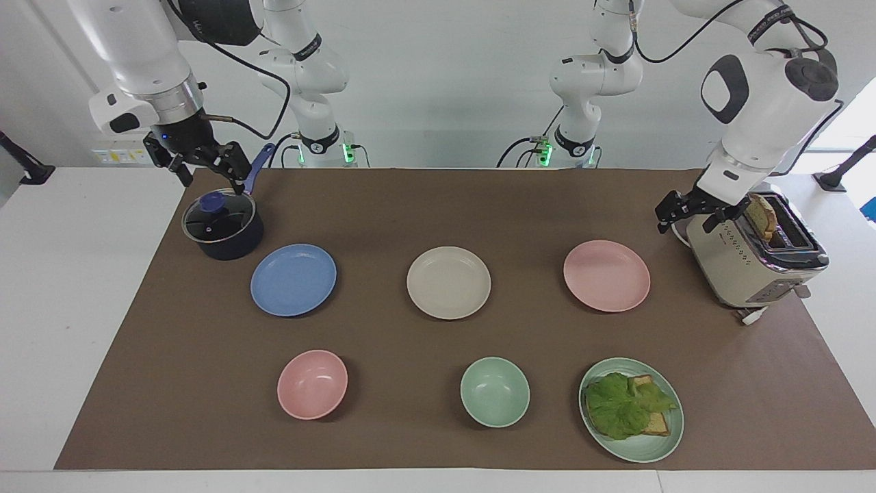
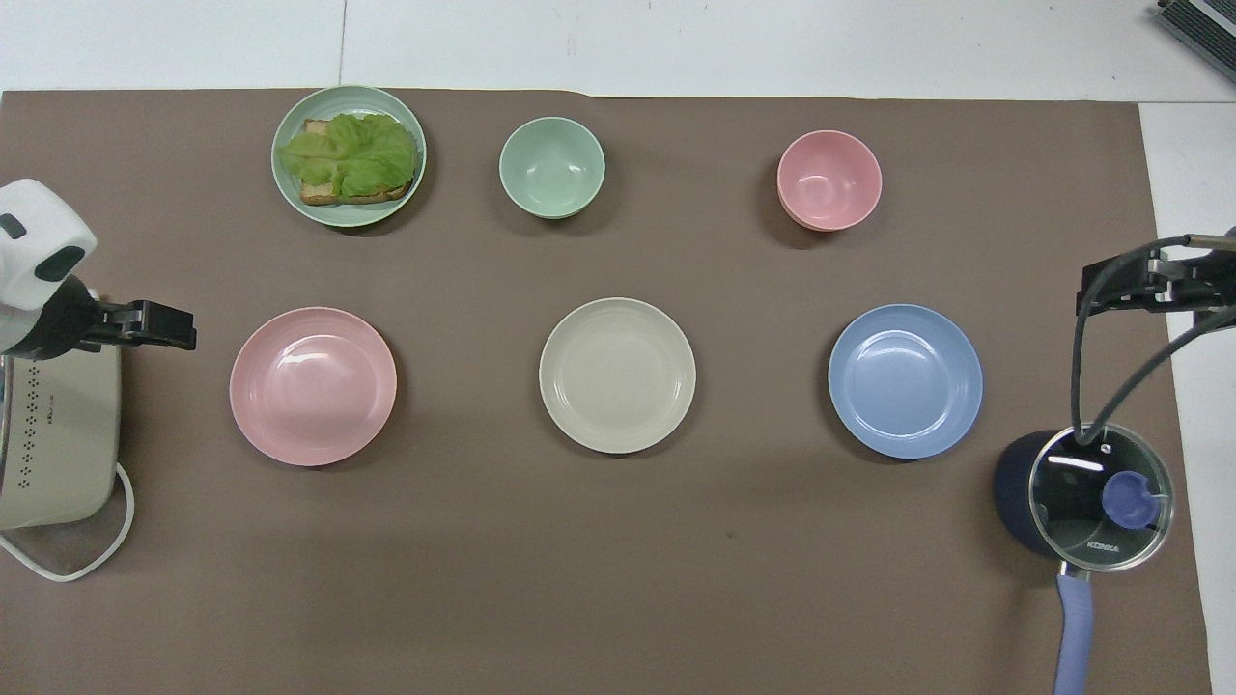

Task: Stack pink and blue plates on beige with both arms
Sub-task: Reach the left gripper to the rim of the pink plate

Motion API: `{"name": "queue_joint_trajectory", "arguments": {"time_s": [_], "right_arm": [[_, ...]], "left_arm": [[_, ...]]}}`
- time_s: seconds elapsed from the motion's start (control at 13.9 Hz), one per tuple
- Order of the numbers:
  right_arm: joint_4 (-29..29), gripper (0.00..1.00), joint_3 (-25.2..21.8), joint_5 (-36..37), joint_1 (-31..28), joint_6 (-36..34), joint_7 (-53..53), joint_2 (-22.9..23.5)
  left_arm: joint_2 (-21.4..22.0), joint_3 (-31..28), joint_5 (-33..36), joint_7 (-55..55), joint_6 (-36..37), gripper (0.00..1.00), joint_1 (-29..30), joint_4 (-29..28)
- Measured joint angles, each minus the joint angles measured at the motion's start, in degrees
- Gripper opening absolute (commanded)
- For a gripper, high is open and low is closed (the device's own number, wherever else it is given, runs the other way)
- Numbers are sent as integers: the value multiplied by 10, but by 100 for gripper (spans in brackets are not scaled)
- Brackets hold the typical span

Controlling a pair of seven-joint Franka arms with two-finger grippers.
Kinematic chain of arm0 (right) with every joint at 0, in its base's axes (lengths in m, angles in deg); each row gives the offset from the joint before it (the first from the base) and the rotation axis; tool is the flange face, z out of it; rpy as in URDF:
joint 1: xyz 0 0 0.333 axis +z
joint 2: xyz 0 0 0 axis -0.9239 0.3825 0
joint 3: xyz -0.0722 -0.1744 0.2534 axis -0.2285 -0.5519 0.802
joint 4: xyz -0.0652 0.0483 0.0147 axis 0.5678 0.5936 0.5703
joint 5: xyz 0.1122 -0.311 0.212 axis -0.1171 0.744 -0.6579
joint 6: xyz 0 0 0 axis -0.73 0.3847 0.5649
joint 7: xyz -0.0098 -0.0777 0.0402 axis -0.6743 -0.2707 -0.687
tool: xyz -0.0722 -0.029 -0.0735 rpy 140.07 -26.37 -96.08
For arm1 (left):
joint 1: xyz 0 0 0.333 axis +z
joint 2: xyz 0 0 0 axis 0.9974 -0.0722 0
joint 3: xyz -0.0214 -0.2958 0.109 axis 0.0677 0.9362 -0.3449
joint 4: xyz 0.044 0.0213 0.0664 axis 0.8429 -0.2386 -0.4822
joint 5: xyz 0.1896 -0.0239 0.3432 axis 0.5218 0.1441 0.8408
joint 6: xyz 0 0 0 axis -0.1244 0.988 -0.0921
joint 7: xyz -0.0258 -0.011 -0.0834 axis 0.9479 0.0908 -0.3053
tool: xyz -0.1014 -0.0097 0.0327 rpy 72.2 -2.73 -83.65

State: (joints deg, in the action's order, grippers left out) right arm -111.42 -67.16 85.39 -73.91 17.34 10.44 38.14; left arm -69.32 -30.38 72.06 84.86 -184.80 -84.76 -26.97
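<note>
Three equal plates lie in a row across the brown mat. The beige plate [image 1: 448,282] [image 2: 617,375] is in the middle. The pink plate [image 1: 606,275] [image 2: 313,386] lies toward the left arm's end, the blue plate [image 1: 293,279] [image 2: 905,380] toward the right arm's end. My left gripper [image 1: 684,220] [image 2: 159,328] hangs open and empty over the mat, between the toaster and the pink plate. My right gripper [image 1: 212,178] [image 2: 1149,280] waits open and empty above the lidded pot, beside the blue plate.
A cream toaster [image 1: 753,257] holding a bread slice stands at the left arm's end. A dark pot with a glass lid [image 1: 222,226] stands at the right arm's end. Farther from the robots sit a pink bowl [image 1: 312,383], a green bowl [image 1: 494,392] and a green plate [image 1: 640,452] with lettuce on bread.
</note>
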Motion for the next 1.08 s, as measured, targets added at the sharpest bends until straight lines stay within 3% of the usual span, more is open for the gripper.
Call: {"name": "queue_joint_trajectory", "arguments": {"time_s": [0.5, 0.94, 1.08], "right_arm": [[0, 100, 0, 0, 0, 0, 0, 0], [0, 100, 0, 0, 0, 0, 0, 0], [0, 100, -1, 0, 0, 0, 0, 0]], "left_arm": [[-23, -1, 0, 12, -199, 100, 1, -165], [-50, -2, 0, 12, -236, 100, 10, -178], [-54, -2, 0, 13, -243, 91, 10, -180]]}}
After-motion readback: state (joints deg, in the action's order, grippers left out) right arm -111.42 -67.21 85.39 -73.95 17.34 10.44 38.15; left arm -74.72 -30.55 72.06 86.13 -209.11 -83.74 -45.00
